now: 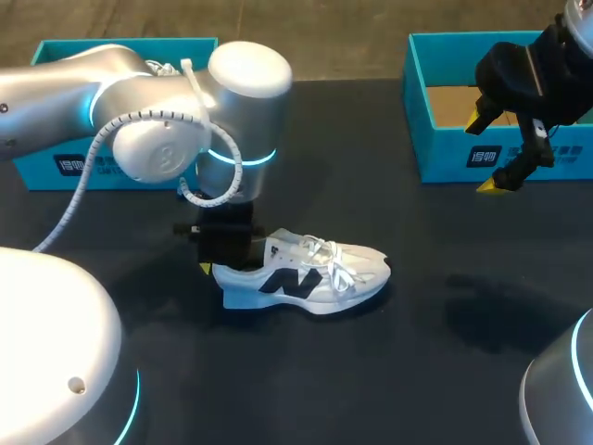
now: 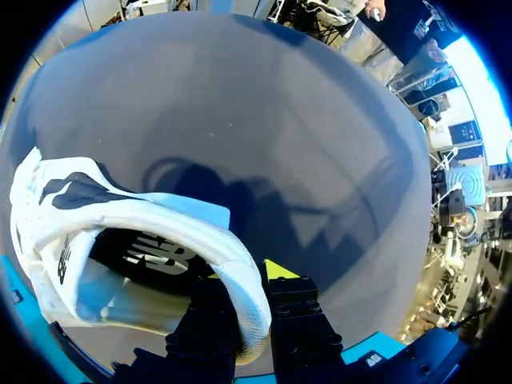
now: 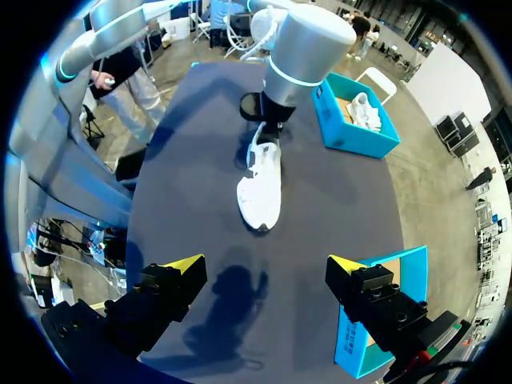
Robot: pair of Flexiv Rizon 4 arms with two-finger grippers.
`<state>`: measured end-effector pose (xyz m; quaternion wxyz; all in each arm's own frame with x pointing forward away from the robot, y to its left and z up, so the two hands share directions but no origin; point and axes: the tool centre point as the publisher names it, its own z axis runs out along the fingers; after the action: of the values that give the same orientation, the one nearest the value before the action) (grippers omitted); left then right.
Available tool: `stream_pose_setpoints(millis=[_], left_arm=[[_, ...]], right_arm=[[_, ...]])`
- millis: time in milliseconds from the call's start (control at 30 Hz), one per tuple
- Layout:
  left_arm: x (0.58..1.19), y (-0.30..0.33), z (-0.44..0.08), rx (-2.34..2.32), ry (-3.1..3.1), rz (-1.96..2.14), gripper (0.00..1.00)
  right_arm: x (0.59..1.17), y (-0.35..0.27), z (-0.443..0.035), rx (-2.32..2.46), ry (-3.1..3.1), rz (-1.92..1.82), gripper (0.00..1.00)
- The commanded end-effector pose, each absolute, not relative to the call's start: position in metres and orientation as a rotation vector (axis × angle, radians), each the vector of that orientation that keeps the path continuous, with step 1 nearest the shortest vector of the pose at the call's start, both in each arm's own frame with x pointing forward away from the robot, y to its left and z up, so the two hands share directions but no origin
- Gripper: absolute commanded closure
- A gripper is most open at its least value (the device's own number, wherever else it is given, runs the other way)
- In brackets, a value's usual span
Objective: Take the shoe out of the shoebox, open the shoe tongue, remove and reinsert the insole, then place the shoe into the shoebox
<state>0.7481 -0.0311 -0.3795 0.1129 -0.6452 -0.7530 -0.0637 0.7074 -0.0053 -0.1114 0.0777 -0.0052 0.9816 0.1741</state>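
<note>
Head view: left gripper (image 2: pixel 246 282) clamps the heel collar of the sneaker (image 1: pixel 315 273), just setting it down and about to let go; right gripper (image 1: pixel 486 153), at 2 o'clock over the shoebox (image 1: pixel 445 153), waits wide open, empty.

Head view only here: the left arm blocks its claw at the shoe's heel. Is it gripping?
Observer: Yes. The left wrist view shows the left claw shut on the shoe at the heel rim, one finger inside, one outside.
Operator: Insole in or out?
Observer: In. A dark insole lies inside the shoe.
Operator: Box behind that arm, empty?
Observer: No. The right wrist view shows a second white shoe in that shoebox.
</note>
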Motion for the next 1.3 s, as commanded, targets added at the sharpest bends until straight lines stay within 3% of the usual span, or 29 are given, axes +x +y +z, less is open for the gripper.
stream_pose_setpoints(millis=[33,67,100,133,167,200,867,1300], left_arm=[[0.749,-0.035,-0.381,-1.890,-2.200,-0.200,1.00],[0.748,-0.035,-0.381,-1.891,-2.198,-0.200,0.84],[0.748,-0.034,-0.381,-1.891,-2.196,-0.199,0.61],[0.747,-0.034,-0.380,-1.896,-2.195,-0.191,0.29],[0.746,-0.034,-0.379,-1.901,-2.195,-0.188,0.08],[0.745,-0.034,-0.377,-1.905,-2.199,-0.183,0.00],[0.750,-0.002,-0.292,-1.922,-2.660,0.374,0.00],[0.752,0.010,-0.280,-1.924,-2.705,0.655,0.00]], right_arm=[[0.710,-0.004,-0.111,-0.015,2.946,0.517,0.00],[0.710,-0.004,-0.111,-0.015,2.946,0.517,0.00],[0.710,-0.004,-0.111,-0.015,2.946,0.517,0.00],[0.710,-0.004,-0.111,-0.015,2.946,0.517,0.00],[0.710,-0.004,-0.111,-0.015,2.946,0.517,0.00],[0.710,-0.004,-0.111,-0.015,2.946,0.517,0.00],[0.710,-0.004,-0.111,-0.015,2.946,0.517,0.00],[0.710,-0.004,-0.111,-0.015,2.946,0.517,0.00]])
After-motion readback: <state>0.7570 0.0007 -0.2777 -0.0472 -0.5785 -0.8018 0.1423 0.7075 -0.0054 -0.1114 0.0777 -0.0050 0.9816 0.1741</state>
